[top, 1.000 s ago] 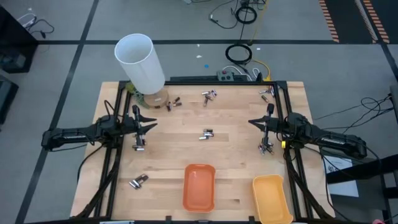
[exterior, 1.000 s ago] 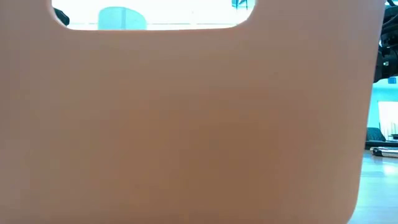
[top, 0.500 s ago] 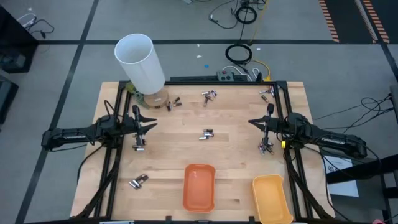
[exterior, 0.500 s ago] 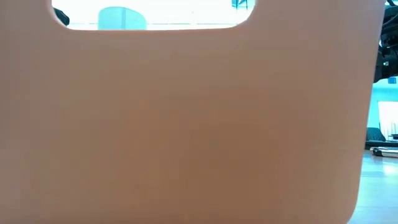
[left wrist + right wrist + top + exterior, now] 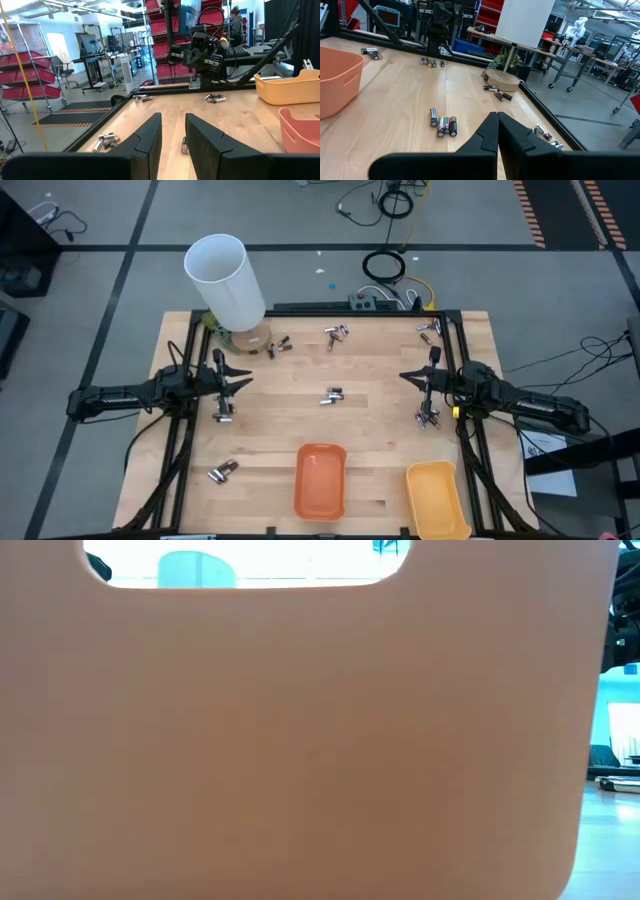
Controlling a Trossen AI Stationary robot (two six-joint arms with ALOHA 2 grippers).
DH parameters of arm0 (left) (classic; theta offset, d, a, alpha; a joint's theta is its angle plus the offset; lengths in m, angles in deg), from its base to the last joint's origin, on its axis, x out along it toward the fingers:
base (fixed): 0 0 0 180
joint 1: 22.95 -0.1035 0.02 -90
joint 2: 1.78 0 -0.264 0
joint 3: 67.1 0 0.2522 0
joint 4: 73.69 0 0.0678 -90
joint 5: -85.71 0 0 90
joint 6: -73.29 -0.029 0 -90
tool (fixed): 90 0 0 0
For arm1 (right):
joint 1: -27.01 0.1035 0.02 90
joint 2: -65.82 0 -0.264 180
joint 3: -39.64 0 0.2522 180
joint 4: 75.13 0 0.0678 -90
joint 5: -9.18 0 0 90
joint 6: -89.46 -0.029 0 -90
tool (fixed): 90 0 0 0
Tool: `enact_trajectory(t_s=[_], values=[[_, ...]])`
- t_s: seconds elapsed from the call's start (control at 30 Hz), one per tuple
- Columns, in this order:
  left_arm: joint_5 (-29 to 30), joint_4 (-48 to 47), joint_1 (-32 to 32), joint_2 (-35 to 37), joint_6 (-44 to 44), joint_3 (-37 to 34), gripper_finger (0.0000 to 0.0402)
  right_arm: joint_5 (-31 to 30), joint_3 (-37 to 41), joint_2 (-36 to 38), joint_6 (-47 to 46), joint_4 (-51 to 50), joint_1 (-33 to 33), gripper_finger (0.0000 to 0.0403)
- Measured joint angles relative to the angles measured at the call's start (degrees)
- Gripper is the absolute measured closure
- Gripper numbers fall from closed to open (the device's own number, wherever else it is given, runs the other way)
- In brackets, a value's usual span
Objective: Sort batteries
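The batteries still lie scattered over my table in small clusters: one near the middle, one just under my left hand, one by the front left edge, a few along the far edge beside the tall white tube, and one beside my right hand. The orange tray and the yellow tray at the front look bare inside, so I judge the sorting has hardly begun and nearly every cell remains to be moved. My left hand hovers near the left edge with its fingers parted and nothing between them. My right hand hangs near the right edge, fingers pressed together on nothing. The orange tray's wall blocks the low view.
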Motion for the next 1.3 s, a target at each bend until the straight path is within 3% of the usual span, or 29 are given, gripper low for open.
enact_trajectory(t_s=[0.97, 1.17, 1.3], values=[[0.00, 0.04, 0.01, 0.01, -0.70, -0.01, 0.0304, 0.00, 0.01, 0.02, -0.02, 0.90, -0.02, 0.0403], [0.00, 0.04, 0.17, 0.01, 16.02, -0.01, 0.0304, 0.00, 0.02, 0.00, -0.39, 2.09, 0.00, 0.0403], [0.37, 0.94, 0.17, 0.02, 18.26, -0.02, 0.0304, -0.15, 0.02, 0.00, -11.00, 5.59, -0.02, 0.0403]])
